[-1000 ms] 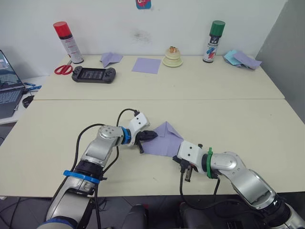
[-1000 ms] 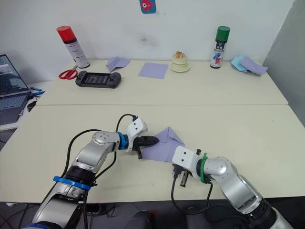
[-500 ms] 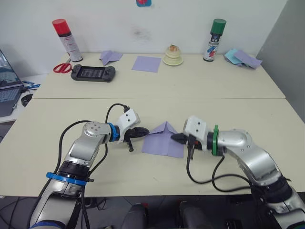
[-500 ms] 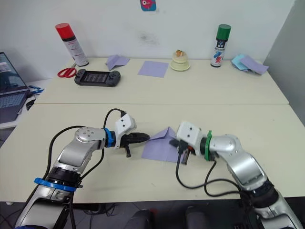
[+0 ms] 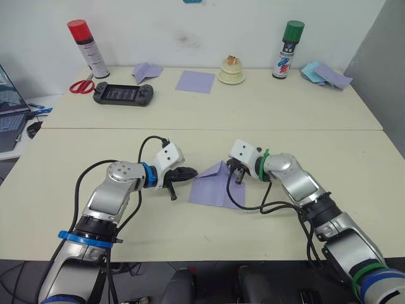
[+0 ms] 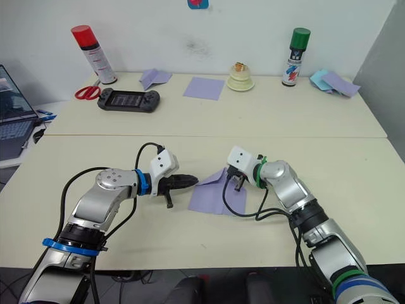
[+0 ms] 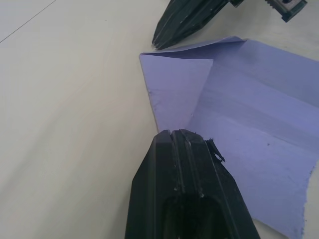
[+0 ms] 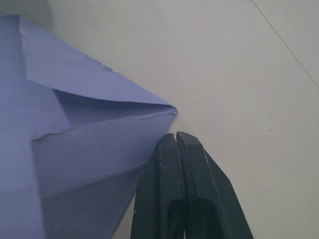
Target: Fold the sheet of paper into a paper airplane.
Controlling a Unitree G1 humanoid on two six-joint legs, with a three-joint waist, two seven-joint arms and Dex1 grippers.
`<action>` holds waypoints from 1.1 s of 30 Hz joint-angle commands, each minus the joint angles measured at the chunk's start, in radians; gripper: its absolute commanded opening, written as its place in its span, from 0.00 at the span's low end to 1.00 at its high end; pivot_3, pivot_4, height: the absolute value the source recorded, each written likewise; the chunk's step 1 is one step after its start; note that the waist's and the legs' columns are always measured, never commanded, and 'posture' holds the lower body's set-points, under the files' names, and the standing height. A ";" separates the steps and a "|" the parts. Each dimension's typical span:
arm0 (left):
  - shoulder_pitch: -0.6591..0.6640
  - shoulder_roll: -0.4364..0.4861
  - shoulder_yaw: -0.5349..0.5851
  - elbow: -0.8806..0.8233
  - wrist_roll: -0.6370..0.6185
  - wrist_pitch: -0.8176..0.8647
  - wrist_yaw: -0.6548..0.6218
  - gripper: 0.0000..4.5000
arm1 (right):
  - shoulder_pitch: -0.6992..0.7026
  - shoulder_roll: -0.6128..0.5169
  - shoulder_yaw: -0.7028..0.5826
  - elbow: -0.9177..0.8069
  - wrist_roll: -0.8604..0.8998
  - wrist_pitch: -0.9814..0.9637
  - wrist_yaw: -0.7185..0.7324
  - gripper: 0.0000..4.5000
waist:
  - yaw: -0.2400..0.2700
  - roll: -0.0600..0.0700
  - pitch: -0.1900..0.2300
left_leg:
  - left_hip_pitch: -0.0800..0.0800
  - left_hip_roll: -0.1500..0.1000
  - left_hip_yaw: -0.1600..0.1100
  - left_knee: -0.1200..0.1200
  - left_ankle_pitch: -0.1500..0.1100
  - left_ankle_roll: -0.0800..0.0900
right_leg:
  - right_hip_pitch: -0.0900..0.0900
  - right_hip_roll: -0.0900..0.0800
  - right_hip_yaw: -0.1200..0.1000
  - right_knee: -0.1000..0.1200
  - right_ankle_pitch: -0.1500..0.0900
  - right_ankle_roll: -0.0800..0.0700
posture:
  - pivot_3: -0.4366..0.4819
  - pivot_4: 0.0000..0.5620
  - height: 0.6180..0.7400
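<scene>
The sheet of paper [image 5: 214, 189] lies flat on the near table, lavender, with its far corners folded in to a point. My left gripper [image 5: 192, 172] is shut, its tips held just above the paper's left edge; the left wrist view shows its fingers [image 7: 174, 149] closed over that edge of the paper [image 7: 249, 124]. My right gripper [image 5: 233, 172] is shut too, tips down beside the folded point, as the right wrist view shows with closed fingers [image 8: 174, 149] just off the tip of the paper [image 8: 75, 129]. The two grippers face each other across the point.
On the far table stand a red spray can [image 5: 80, 39], scissors [image 5: 81, 87], a game controller [image 5: 123, 94], a small lavender wedge [image 5: 145, 71], a flat lavender square [image 5: 195, 81], a cream object [image 5: 231, 71], a green spray can [image 5: 288, 40] and pale blue papers [image 5: 323, 73]. A laptop [image 5: 9, 107] sits left.
My right gripper has swung from the paper's near right side round to the paper's folded point. My left gripper has drawn back from over the paper to its left edge.
</scene>
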 commanded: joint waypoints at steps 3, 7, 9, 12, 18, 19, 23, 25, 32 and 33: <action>-0.013 0.003 0.001 -0.033 -0.012 -0.009 -0.010 0.01 | -0.003 0.016 0.006 -0.008 0.004 -0.054 0.069 0.00 | -0.001 0.000 0.000 | 0.000 0.000 0.000 0.000 0.000 0.000 | 0.000 0.000 0.000 0.001 0.000 0.000 | 0.48 0.27 1.00; -0.030 0.003 -0.018 -0.015 -0.001 -0.030 -0.033 0.01 | 0.021 0.021 0.020 -0.039 0.008 -0.091 0.125 0.00 | -0.001 0.000 0.000 | 0.001 0.000 0.000 0.000 0.000 0.000 | 0.000 0.000 0.000 0.002 0.000 0.000 | 0.48 0.27 1.00; -0.042 -0.001 -0.024 -0.002 0.002 -0.035 -0.038 0.01 | 0.025 0.022 0.017 -0.047 0.005 -0.103 0.136 0.00 | -0.001 0.000 0.000 | 0.001 0.000 0.000 0.000 0.000 0.000 | 0.000 0.000 0.000 0.002 0.000 0.000 | 0.48 0.27 1.00; -0.059 -0.011 -0.039 0.019 0.010 -0.050 -0.044 0.01 | 0.026 0.025 0.005 -0.048 -0.012 -0.114 0.116 0.00 | -0.001 0.000 0.000 | 0.001 0.000 0.000 0.001 0.000 0.000 | 0.000 0.000 0.000 0.003 0.000 0.000 | 0.48 0.27 1.00; -0.074 -0.052 -0.080 0.062 0.033 -0.080 -0.043 0.01 | 0.010 0.013 -0.055 -0.067 -0.018 -0.117 0.060 0.00 | 0.000 0.000 0.000 | 0.001 0.000 0.000 0.002 0.000 0.000 | 0.000 0.000 0.000 0.005 0.000 0.000 | 0.48 0.27 1.00; -0.075 -0.057 -0.085 0.069 0.037 -0.084 -0.042 0.01 | 0.010 0.009 -0.063 -0.076 -0.016 -0.113 0.058 0.00 | 0.000 0.000 0.000 | 0.001 0.000 0.000 0.002 0.000 0.000 | -0.001 0.000 0.000 0.006 0.000 0.000 | 0.48 0.27 1.00; -0.076 -0.081 -0.109 0.122 0.067 -0.119 -0.029 0.01 | 0.064 -0.035 -0.118 -0.226 0.033 -0.053 0.093 0.00 | 0.000 0.000 0.000 | 0.001 0.000 0.000 0.003 0.000 0.000 | -0.002 0.000 0.001 0.007 0.000 0.000 | 0.48 0.27 1.00; -0.080 -0.093 -0.116 0.152 0.077 -0.124 -0.023 0.01 | 0.121 -0.070 -0.147 -0.342 0.079 -0.007 0.131 0.00 | 0.002 0.000 0.000 | 0.001 0.000 0.000 0.002 0.000 0.000 | -0.002 0.000 0.000 0.007 0.000 0.000 | 0.48 0.27 1.00; -0.073 -0.092 -0.127 0.192 0.097 -0.152 -0.034 0.01 | 0.291 -0.239 -0.179 -0.630 0.180 0.132 0.256 0.00 | 0.003 0.000 0.000 | 0.001 -0.001 0.000 0.005 0.000 0.000 | 0.000 0.000 0.001 0.009 0.000 0.000 | 0.48 0.27 1.00; -0.071 -0.092 -0.127 0.193 0.098 -0.153 -0.035 0.01 | 0.316 -0.267 -0.174 -0.665 0.191 0.156 0.275 0.00 | 0.003 0.000 0.000 | 0.001 -0.001 0.000 0.007 0.000 0.000 | 0.000 0.000 0.001 0.010 0.000 0.000 | 0.48 0.27 1.00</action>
